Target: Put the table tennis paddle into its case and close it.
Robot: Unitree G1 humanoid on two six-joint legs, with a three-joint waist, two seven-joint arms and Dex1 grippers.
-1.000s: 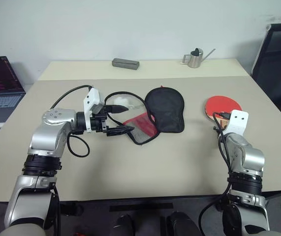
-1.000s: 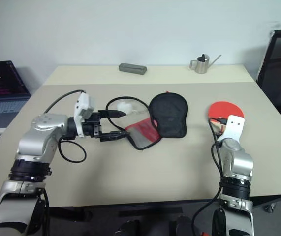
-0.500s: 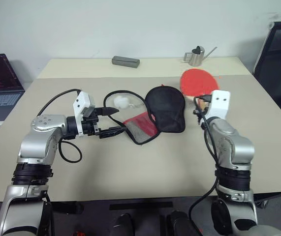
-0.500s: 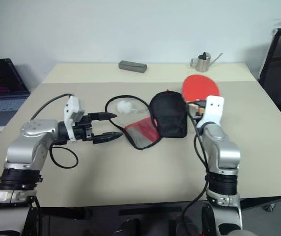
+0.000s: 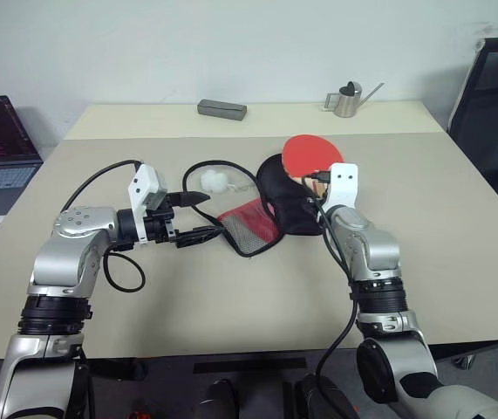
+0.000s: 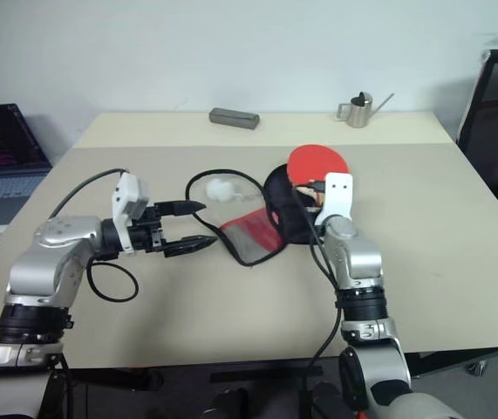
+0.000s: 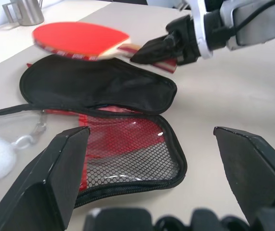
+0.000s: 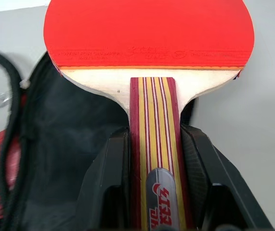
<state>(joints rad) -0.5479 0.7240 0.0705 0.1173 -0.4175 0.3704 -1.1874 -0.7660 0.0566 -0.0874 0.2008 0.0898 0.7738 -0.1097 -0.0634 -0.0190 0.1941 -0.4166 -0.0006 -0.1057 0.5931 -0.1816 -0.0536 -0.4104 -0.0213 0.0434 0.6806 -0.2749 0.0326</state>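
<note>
The table carries everything, and the case lies near its middle, unzipped and spread open, the black half uppermost and the red mesh-pocket half folded out toward the left arm. The right gripper is clamped on the striped handle of the table tennis paddle and holds its red blade in the air just above the case's far edge. The left gripper hovers beside the case's mesh flap with its jaws spread wide and nothing between them.

To seat the paddle well, I judge the blade should be tilted flat and lowered so the round head matches the case's round end and the handle lies along the narrow neck; the left gripper looks well placed to pin or lift the loose flap so the pouch does not slide. The zipper comes only after the blade lies fully inside.

Compared with a second ago, the paddle has left the table on the case's right and travelled across to sit over it; the left gripper has barely shifted.
</note>
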